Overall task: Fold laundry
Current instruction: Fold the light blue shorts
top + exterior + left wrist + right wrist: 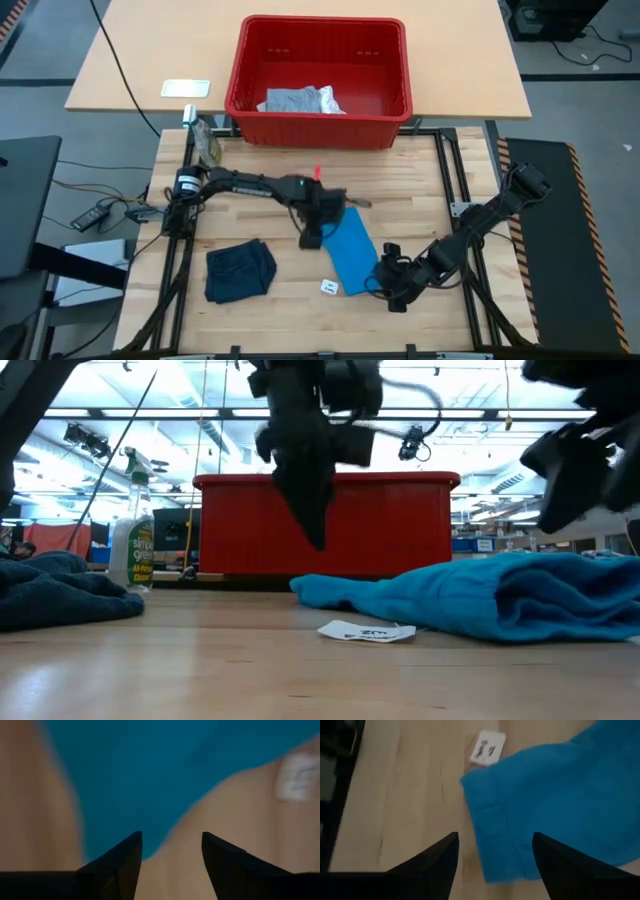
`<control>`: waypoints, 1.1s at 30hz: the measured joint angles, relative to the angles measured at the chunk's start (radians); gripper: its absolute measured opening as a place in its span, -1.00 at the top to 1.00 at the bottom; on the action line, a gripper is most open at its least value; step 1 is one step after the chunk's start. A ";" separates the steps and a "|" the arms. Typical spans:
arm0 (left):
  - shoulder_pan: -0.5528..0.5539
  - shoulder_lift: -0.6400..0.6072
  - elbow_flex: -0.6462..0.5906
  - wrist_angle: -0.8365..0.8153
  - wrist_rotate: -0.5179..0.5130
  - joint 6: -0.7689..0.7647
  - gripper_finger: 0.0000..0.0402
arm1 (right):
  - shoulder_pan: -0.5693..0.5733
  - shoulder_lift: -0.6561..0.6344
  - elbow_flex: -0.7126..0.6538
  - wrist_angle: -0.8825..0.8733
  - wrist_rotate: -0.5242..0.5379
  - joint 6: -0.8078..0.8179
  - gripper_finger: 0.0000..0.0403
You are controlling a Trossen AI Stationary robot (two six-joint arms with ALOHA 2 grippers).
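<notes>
A: Nearest the front edge, what was there?

B: A small white card tag lay on the pale wooden bench, just beside the bright blue soft cloth garment. The right claw sat low at that garment's near end, its fingers spread wide apart and gripping nothing; its wrist view showed a hemmed corner between them.

A: And the left claw?

B: The left claw hovered at the blue garment's far corner, fingers parted, also empty. To the left lay the dark navy cloth garment, apparently folded already.

A: How should the fold be handled well?

B: I judged each claw ought to pinch only the top layer at its own corner, then lift together and carry evenly so the cloth would not skew or drag the tag.

A: Farther back?

B: A light grey cloth garment with a white one touching it sat in the red plastic basket.

A: Anything unclear?

B: The left wrist view was blurred, so I couldn't tell the claw's height above the cloth.
</notes>
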 joint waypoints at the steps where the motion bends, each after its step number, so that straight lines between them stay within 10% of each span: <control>1: -0.022 0.000 0.000 0.024 0.004 0.005 -0.02 | 0.006 0.000 0.000 -0.018 0.002 -0.019 -0.29; 14: -0.239 0.040 0.000 0.389 -0.085 0.154 0.06 | 0.019 0.001 0.000 -0.033 -0.026 -0.167 -0.28; 33: -0.299 0.135 0.000 0.430 -0.059 0.234 -0.48 | 0.019 0.002 -0.087 0.095 0.002 -0.175 -0.41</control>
